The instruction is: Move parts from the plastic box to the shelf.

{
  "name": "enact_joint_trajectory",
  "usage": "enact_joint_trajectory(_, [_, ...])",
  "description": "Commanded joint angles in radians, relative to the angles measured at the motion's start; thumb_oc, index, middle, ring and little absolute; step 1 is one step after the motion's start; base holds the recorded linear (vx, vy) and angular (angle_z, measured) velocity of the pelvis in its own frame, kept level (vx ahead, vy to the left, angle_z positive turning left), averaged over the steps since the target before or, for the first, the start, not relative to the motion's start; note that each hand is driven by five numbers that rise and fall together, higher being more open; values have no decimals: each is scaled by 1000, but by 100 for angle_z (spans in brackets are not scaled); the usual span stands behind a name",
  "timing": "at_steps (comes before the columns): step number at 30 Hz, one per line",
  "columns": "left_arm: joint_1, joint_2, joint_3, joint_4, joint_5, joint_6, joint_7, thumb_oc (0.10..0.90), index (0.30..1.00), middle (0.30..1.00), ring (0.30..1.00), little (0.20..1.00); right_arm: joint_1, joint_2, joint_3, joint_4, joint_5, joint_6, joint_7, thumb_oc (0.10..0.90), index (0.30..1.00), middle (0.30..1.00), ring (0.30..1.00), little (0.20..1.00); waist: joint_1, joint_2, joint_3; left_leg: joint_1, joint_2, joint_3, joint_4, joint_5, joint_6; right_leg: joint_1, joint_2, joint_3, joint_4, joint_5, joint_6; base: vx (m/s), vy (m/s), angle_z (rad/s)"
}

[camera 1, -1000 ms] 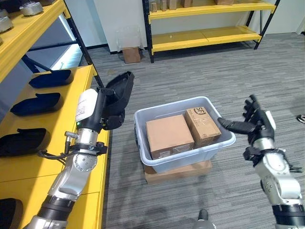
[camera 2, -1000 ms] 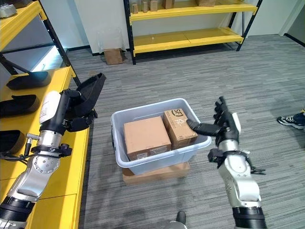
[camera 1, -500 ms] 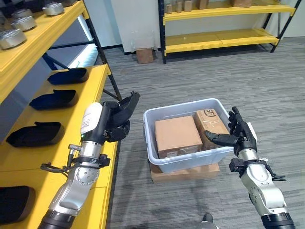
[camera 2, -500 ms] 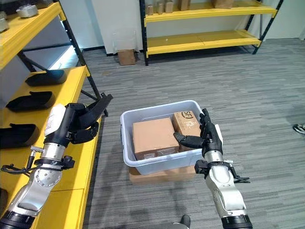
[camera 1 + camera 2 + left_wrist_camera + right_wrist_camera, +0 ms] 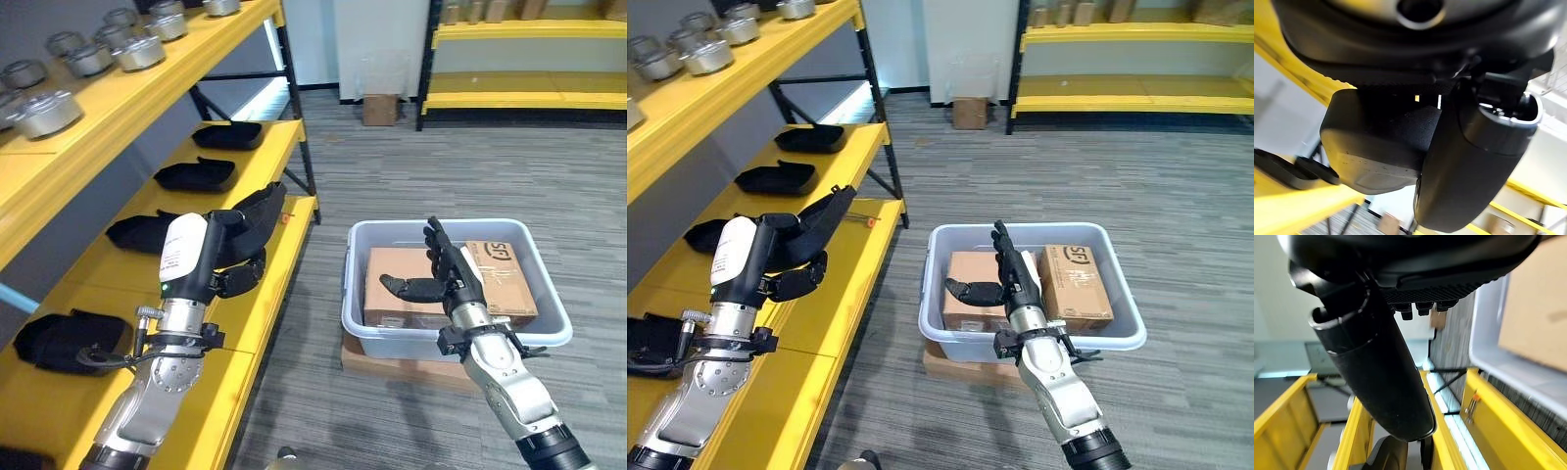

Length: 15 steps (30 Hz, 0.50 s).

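Looking down past both arms, we noted the left hand (image 5: 238,257) raised beside the front edge of the yellow metal shelf (image 5: 257,284), fingers curled round a black moulded plastic part (image 5: 257,211) that stood tilted above the hand. The left wrist view showed the same dark part (image 5: 1381,142) pressed between thumb and fingers. Five more black parts of the same sort (image 5: 196,175) lay in a row along that lower shelf board, well apart from one another. Round silver metal pieces (image 5: 44,112) sat along the upper shelf board.

The right hand (image 5: 446,279) hung over the near rim of the pale grey plastic box (image 5: 359,304), fingers straight and spread, thumb out, holding nothing. Inside the box we saw two brown cardboard cartons (image 5: 397,279) lying flat side by side, the hand in front of the left one. The box rested on a flat cardboard slab (image 5: 377,362) on the grey carpet floor (image 5: 392,176). A second yellow shelf unit (image 5: 519,93) stood at the far side of the room.
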Motion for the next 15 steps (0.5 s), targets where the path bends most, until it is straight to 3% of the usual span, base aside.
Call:
enact_joint_trajectory(1, [-80, 53, 179, -121, 169, -125, 192, 400, 300, 300, 300, 300, -158, 42, -13, -163, -108, -147, -74, 900, 1000, 1000, 1000, 1000, -12, -39, -21, -8, 154, -1, 151, 3, -160, 103, 145, -72, -129, -62, -91, -12, -36, 21])
enact_joint_trajectory(2, [-80, 55, 179, -117, 179, -125, 193, 400, 300, 300, 300, 300, -158, 43, -11, -163, -112, -146, -77, 900, 1000, 1000, 1000, 1000, -14, -39, -21, -7, 159, 1, 150, 9, -163, 105, 146, -76, -132, -61, -92, -43, -31, 31])
enact_joint_trajectory(3, [-99, 59, 151, -98, 218, -135, 194, 400, 300, 300, 300, 300, -159, 38, -8, -176, -120, -113, -105, 900, 1000, 1000, 1000, 1000, -36, -45, -24, 2, 219, 63, 159, 84, -197, 123, 149, -113, -175, -40, -92, -68, -24, 39])
enact_joint_trajectory(5, [-158, 76, 94, -81, 235, -120, 187, 400, 300, 300, 300, 300, -157, 20, -7, -183, -118, -89, -130, 900, 1000, 1000, 1000, 1000, -65, -52, -29, 2, 256, 139, 192, 126, -210, 146, 152, -147, -237, -3, -85, -132, -34, 70])
enact_joint_trajectory(8, [-262, 112, 15, -68, 214, -103, 182, 400, 300, 300, 300, 300, -159, -12, -15, -165, -110, -103, -147, 900, 1000, 1000, 1000, 1000, -81, -49, -42, 6, 252, 192, 244, 114, -215, 158, 168, -184, -264, 9, -83, -178, 61, 87])
enact_joint_trajectory(10, [-319, 139, -42, -70, 191, -117, 215, 400, 300, 300, 300, 300, -148, -41, -38, -135, -86, -139, -155, 900, 1000, 1000, 1000, 1000, -86, -42, -53, 4, 177, 184, 301, 39, -194, 139, 178, -188, -224, -17, -92, -193, 175, 81])
enact_joint_trajectory(11, [-337, 141, -64, -72, 199, -125, 229, 400, 300, 300, 300, 300, -136, -49, -52, -129, -85, -156, -146, 900, 1000, 1000, 1000, 1000, -90, -38, -57, -1, 140, 173, 303, -14, -166, 127, 173, -185, -197, -28, -94, -179, 330, 70])
enact_joint_trajectory(12, [-351, 139, -90, -83, 228, -121, 234, 400, 300, 300, 300, 300, -128, -51, -59, -117, -88, -181, -143, 900, 1000, 1000, 1000, 1000, -96, -31, -67, 21, 79, 179, 243, -86, -119, 114, 166, -187, -178, -25, -91, -125, 320, 58])
enact_joint_trajectory(15, [-381, 134, -131, -99, 269, -99, 240, 400, 300, 300, 300, 300, -99, -36, -84, -126, -98, -208, -149, 900, 1000, 1000, 1000, 1000, -104, -24, -84, 64, -14, 179, 134, -167, -55, 107, 139, -184, -154, -5, -79, -51, 364, 83])
